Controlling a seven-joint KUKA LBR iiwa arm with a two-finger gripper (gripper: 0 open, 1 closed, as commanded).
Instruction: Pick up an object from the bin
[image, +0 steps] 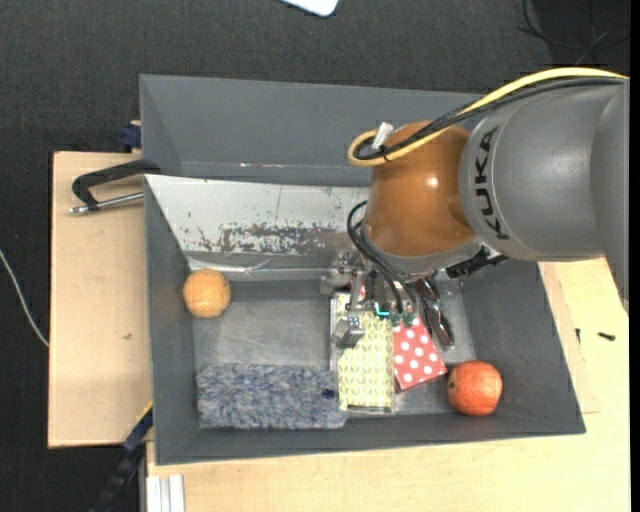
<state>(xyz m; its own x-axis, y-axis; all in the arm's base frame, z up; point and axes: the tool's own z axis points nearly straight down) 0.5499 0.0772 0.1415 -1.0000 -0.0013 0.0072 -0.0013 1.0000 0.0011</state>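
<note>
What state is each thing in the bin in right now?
Orange ball: loose, by the left wall
Reddish fruit: loose, lower right
Blue-grey cloth: lying flat
Green patterned packet: flat, beside the cloth
Red dotted packet: flat, askew
Tool: above both packets

Bin (165, 330): mostly plain dark grey. Its rear inner wall is paler, with a band of dark brownish flecks and scratches.

Item 1, ball (207, 294): pale orange, faintly mottled, no pattern.

Item 2, round fruit (474, 388): orange-red, shading yellower at one side.

Item 3, cloth (265, 397): blue-grey, speckled lighter and darker in a woolly fleck.

Item 4, yellow-green packet (366, 375): pale ground with a small repeating cream motif.

Item 5, red packet (418, 358): red ground with white polka dots.

Arm (560, 170): grey casing with black lettering.

Wrist cover (420, 200): glossy orange-brown, no pattern.

Cable (520, 88): yellow.
</note>
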